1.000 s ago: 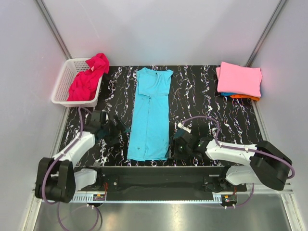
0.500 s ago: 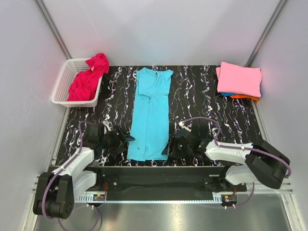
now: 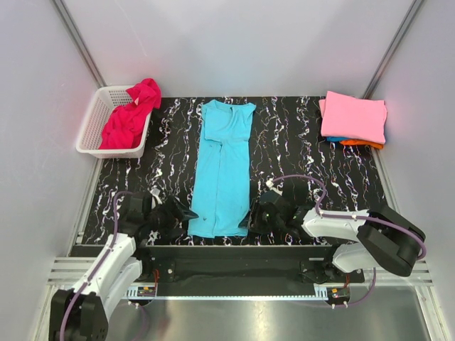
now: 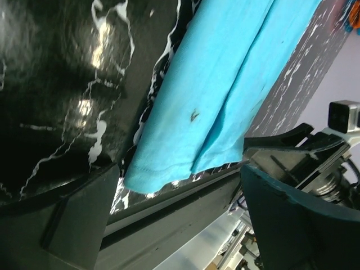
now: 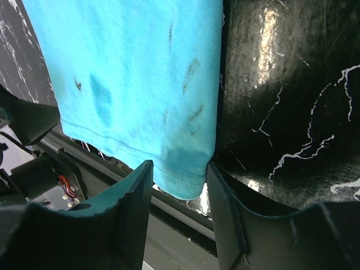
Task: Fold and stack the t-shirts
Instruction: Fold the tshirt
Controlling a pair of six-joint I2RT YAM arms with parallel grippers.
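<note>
Here right claw (image 5: 177, 175) half-open astride turquoise shirt (image 5: 129, 73), perhaps touching; left claw (image 4: 181, 169) wide.

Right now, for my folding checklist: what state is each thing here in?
turquoise t-shirt: flat, folded into a long strip.
magenta t-shirt: crumpled in the basket.
pink t-shirt: folded, topping the stack.
left gripper: jaws open at hem corner.
right gripper: jaws open, straddling hem corner.

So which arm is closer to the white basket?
Left. The left end effector is at the hem of the turquoise shirt, toward the basket; the right end effector is at the hem's other corner, farther off.
</note>
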